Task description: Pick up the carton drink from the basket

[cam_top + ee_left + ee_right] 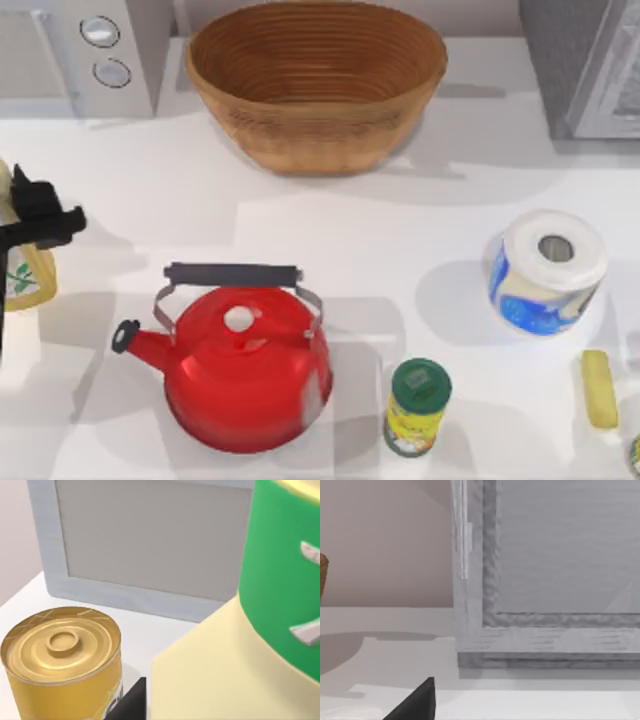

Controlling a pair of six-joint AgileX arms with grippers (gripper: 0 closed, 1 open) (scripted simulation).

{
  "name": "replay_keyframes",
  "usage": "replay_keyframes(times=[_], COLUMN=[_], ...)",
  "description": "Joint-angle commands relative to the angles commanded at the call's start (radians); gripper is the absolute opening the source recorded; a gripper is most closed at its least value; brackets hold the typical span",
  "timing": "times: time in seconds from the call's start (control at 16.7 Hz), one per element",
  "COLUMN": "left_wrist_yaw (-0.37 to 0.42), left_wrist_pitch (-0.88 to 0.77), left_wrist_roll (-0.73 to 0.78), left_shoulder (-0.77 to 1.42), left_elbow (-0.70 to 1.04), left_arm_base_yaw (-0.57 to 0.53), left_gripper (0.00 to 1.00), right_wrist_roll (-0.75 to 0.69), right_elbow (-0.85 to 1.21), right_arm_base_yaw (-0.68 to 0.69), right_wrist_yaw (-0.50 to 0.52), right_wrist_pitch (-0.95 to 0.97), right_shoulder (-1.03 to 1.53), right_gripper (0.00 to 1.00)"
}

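Holding the carton drink [22, 275] at the table's left edge, well clear of the empty basket [316, 85] at far centre: our left gripper [40, 222], closed on its pale-yellow body. We judge the pick done. Right gripper [415, 702]: parked right; its opening cannot be told.

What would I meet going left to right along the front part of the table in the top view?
Red metal kettle with black handle → small yellow can with green lid → blue-and-white paper roll → pale yellow stick-shaped object.
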Motion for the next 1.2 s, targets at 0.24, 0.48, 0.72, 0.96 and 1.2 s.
replay_keyframes(times=[0.24, 0.48, 0.72, 0.96, 1.2], left_wrist_yaw=[0.0, 0.0, 0.0, 0.0, 0.0], left_wrist_pitch=[0.0, 0.0, 0.0, 0.0, 0.0], left_wrist_roll=[0.0, 0.0, 0.0, 0.0, 0.0], left_shoulder=[0.0, 0.0, 0.0, 0.0, 0.0], left_elbow=[0.0, 0.0, 0.0, 0.0, 0.0], left_arm_base_yaw=[0.0, 0.0, 0.0, 0.0, 0.0], left_gripper=[0.23, 0.53, 0.83, 1.0, 1.0], right_wrist_roll=[0.0, 0.0, 0.0, 0.0, 0.0], right_elbow=[0.0, 0.0, 0.0, 0.0, 0.0], right_arm_base_yaw=[0.0, 0.0, 0.0, 0.0, 0.0], right_wrist_yaw=[0.0, 0.0, 0.0, 0.0, 0.0], right_wrist_pitch=[0.0, 0.0, 0.0, 0.0, 0.0], right_shoulder=[0.0, 0.0, 0.0, 0.0, 0.0], right_gripper=[1.0, 1.0, 1.0, 1.0, 1.0])
